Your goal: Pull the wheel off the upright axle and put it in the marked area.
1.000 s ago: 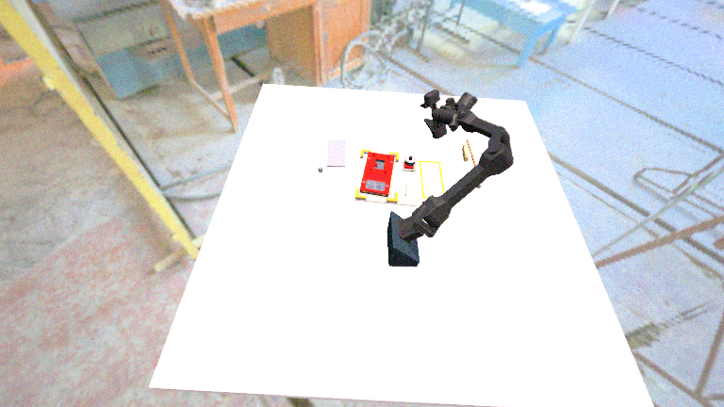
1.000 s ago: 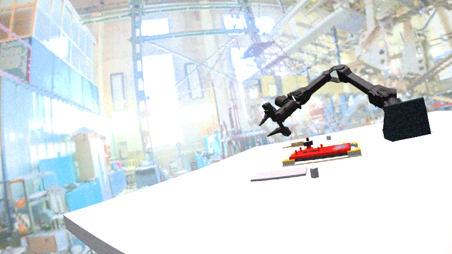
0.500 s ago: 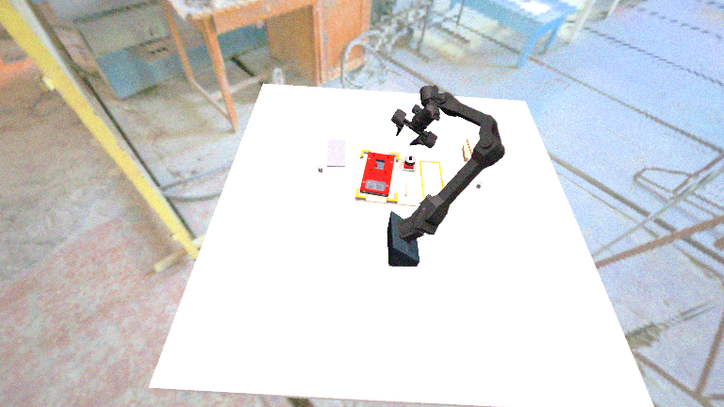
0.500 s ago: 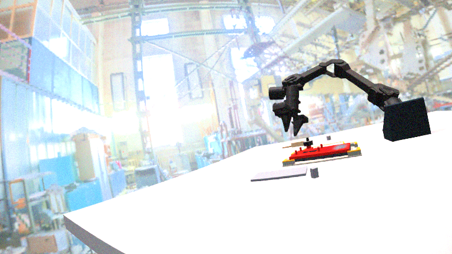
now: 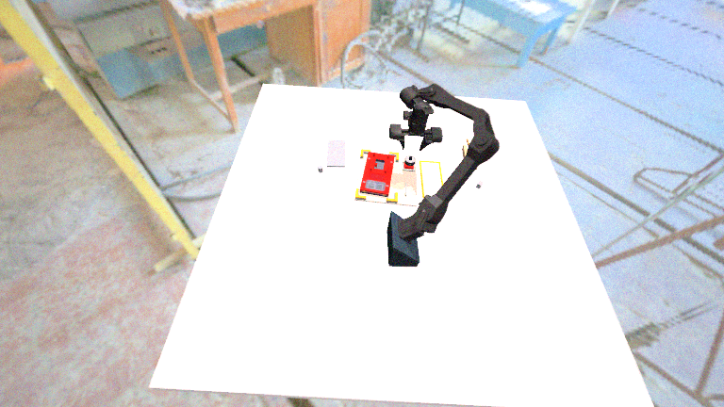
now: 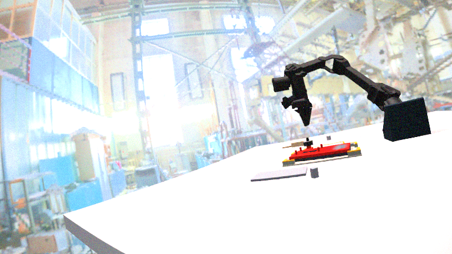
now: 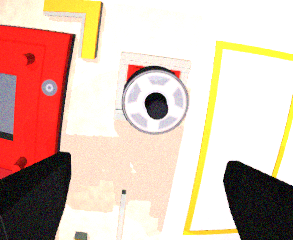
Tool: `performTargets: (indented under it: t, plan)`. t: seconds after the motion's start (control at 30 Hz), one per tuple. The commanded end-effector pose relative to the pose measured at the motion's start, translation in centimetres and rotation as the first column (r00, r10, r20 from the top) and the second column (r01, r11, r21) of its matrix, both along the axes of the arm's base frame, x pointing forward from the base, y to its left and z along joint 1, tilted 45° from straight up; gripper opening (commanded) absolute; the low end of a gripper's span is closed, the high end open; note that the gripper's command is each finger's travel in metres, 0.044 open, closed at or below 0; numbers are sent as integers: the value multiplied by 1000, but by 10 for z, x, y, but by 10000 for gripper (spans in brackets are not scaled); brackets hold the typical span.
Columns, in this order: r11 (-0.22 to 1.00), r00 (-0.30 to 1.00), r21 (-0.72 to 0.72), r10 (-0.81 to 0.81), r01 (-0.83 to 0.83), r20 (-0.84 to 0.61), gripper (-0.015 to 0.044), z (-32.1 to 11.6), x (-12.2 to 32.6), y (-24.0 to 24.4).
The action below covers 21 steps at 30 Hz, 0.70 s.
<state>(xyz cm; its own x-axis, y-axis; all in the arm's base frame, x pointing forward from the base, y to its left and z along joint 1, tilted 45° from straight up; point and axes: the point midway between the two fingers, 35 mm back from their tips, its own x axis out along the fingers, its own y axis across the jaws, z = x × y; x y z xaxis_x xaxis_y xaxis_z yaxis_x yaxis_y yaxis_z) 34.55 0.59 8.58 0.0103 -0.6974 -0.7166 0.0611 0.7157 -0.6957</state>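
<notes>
The wheel (image 5: 409,158) (image 6: 308,143) (image 7: 136,107), white-faced with a dark rim and dark centre, sits on the upright axle on a small red base (image 5: 408,166). The axle itself is mostly hidden by the wheel. The marked area is a yellow outline (image 5: 421,178) (image 7: 210,105) to the right of the wheel in the wrist view, with nothing inside it there. My gripper (image 5: 412,148) (image 6: 306,124) (image 7: 150,168) is open and empty, pointing down above the wheel without touching it. In the wrist view the wheel lies ahead of the fingertips, between their lines.
A red panel (image 5: 379,178) (image 6: 328,150) (image 7: 41,125) with small pegs lies between yellow corner brackets (image 5: 392,196) (image 7: 90,30), left of the wheel. A thin rod (image 7: 122,215) lies near the wheel. A pale flat slab (image 5: 336,153) (image 6: 279,174) and a small grey cylinder (image 5: 320,170) (image 6: 314,172) lie farther left.
</notes>
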Motion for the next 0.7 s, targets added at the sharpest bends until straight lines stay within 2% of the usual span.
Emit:
performTargets:
  t: [0.0,0.23,0.67]
  plan:
    - [1000,1000,-15,3,-3,-2,300,3,4,-2]
    - [1000,1000,-15,3,-3,-1,300,0,9,-7]
    - [1000,1000,-18,3,-3,0,300,-47,9,-56]
